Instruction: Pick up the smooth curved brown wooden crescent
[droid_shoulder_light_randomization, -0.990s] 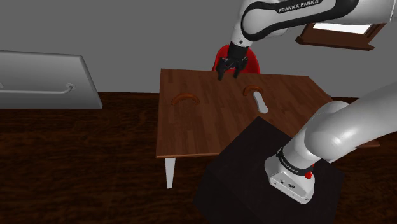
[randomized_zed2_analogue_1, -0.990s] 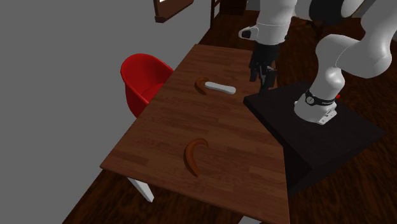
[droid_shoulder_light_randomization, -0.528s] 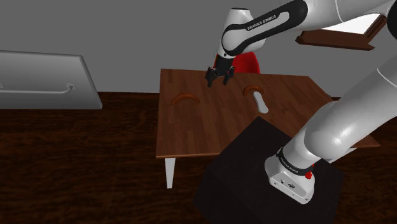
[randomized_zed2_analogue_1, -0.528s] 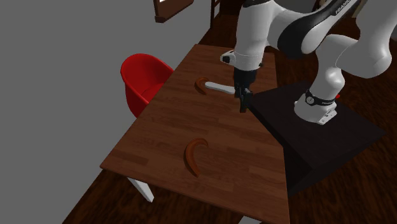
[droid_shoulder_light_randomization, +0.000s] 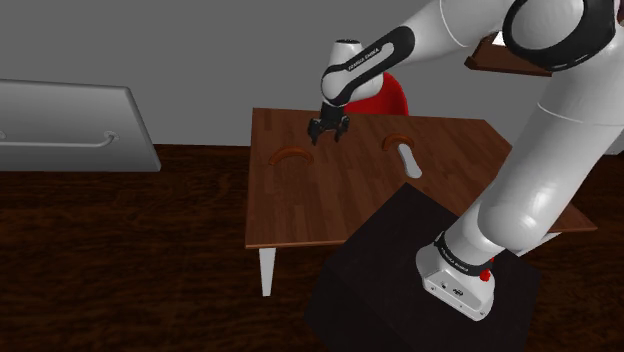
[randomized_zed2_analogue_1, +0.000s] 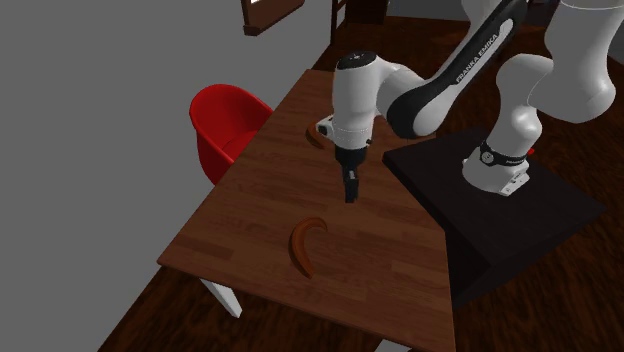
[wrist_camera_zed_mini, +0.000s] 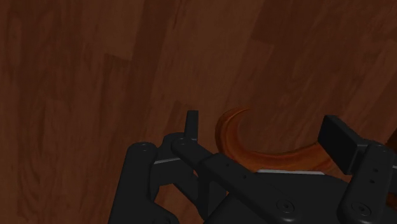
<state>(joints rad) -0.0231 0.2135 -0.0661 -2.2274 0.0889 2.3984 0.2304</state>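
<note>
Brown crescent (droid_shoulder_light_randomization: 291, 153): lying flat on the wooden table (droid_shoulder_light_randomization: 330, 200), at eight o'clock from the gripper (droid_shoulder_light_randomization: 327, 133) in the shoulder view.
Gripper: hovering over the table, fingers (wrist_camera_zed_mini: 337, 139) standing apart, clasping nothing.

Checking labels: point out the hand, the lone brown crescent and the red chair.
hand (droid_shoulder_light_randomization: 326, 138), shoulder view, between its fingertips.
lone brown crescent (droid_shoulder_light_randomization: 291, 153), shoulder view, mid-curve.
red chair (droid_shoulder_light_randomization: 396, 100), shoulder view, its backrest.
</note>
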